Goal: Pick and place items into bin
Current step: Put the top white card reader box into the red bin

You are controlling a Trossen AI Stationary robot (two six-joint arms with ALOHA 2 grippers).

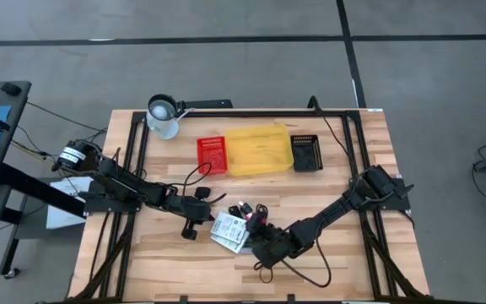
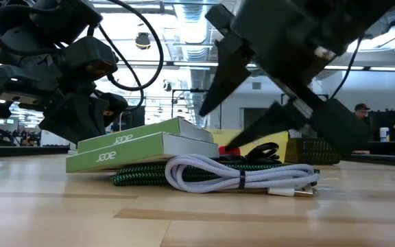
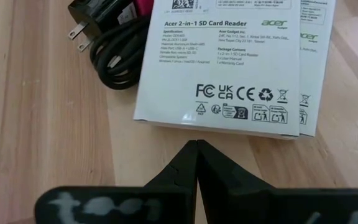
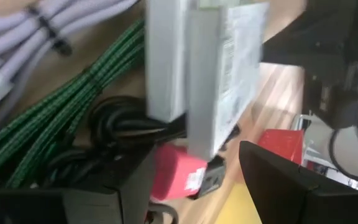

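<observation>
Right gripper: right gripper (image 1: 258,230) low over the near-centre pile, its two dark fingers (image 4: 278,171) spread with nothing between them yet; the small red-pink plastic piece (image 4: 178,175) sits in the gap.
Left gripper: left gripper (image 1: 199,221) just left of the pile, fingers (image 3: 194,163) pressed together and empty, tips just short of the boxes' edge.
Pile: two flat white cardboard card-reader boxes with green sides (image 2: 142,147) lie stacked, on a coiled green braided cable (image 2: 139,177); a bundled white cable (image 2: 238,177) and a looped thin black cord (image 3: 114,59) lie against them.
Bins: yellow plastic bin (image 1: 258,149), with a red slotted basket (image 1: 212,154) on its left and a black slotted basket (image 1: 306,153) on its right, sit at the far side, well apart from the pile.
Risk, tangle: closing here probably catches black cord with the pink piece, dragging the heap.
Risk, knock: the near finger may push the boxes off the cable.
Risk, arms: both grippers crowd one pile; collision seems possible.
</observation>
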